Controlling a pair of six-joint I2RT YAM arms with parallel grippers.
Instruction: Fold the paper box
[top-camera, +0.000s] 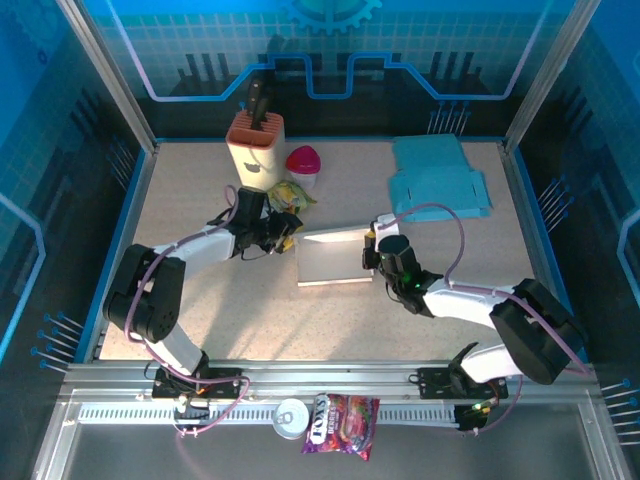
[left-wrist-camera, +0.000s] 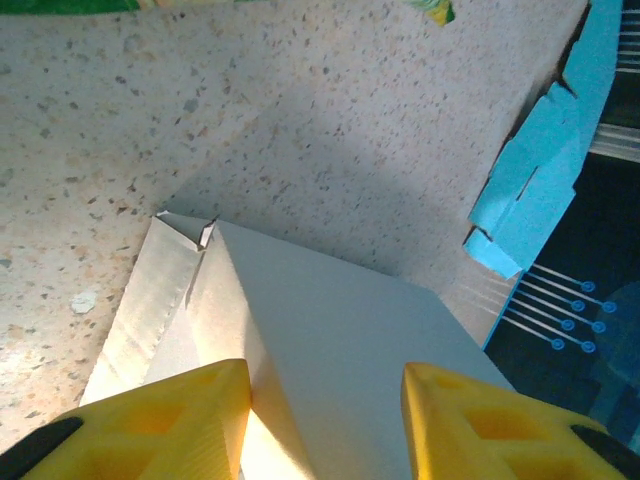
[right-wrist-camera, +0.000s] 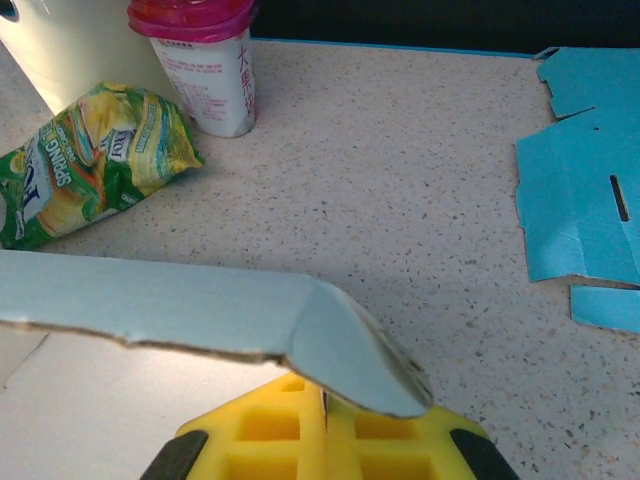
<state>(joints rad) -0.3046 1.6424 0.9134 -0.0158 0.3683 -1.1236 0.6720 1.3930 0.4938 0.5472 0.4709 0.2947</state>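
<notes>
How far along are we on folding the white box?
Well along. Done: the white paper box has one long flap lifted and a left side panel creased. In hand: the right gripper is shut on that flap; the left gripper straddles the left edge, jaws apart. Left: its walls stand up as a tray, so mainly the long flap remains to fold over.

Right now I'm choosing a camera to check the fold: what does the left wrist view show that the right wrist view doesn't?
Left wrist: the white box at its creased corner, with the left hand open over it. Right wrist: a pink-capped bottle, and the right hand shut beneath a raised flap. Both: the white box, the blue cardboard and the speckled table.
</notes>
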